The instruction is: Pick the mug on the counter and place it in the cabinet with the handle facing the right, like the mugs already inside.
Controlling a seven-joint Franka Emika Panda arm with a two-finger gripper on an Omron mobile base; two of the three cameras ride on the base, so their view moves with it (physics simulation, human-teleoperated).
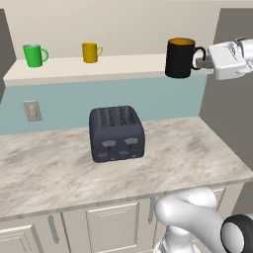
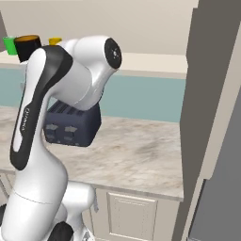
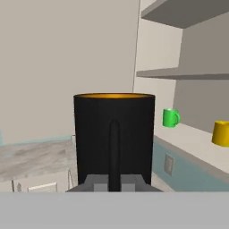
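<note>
The black mug [image 1: 179,58] with its orange inner wall hangs upright at the level of the cabinet shelf [image 1: 99,69], by the front edge of the shelf's right end. Its black handle [image 1: 199,53] points right, and my gripper [image 1: 201,63] is shut on it. In the hand view the mug [image 3: 114,129] is close ahead, with the handle [image 3: 114,147] facing the camera between my fingertips [image 3: 96,182]. The green mug [image 1: 33,55] and the yellow mug [image 1: 90,52] stand on the shelf further left, handles to the right. The marbled counter [image 1: 188,148] lies below. My arm partly hides the mug [image 2: 28,46].
A dark blue toaster [image 1: 116,133] stands mid-counter under the shelf. A wall outlet [image 1: 32,110] is on the teal backsplash. A tall dark grey-brown side panel [image 1: 227,113] closes the right end, just behind my hand. A further shelf [image 3: 183,74] lies above the mugs' shelf.
</note>
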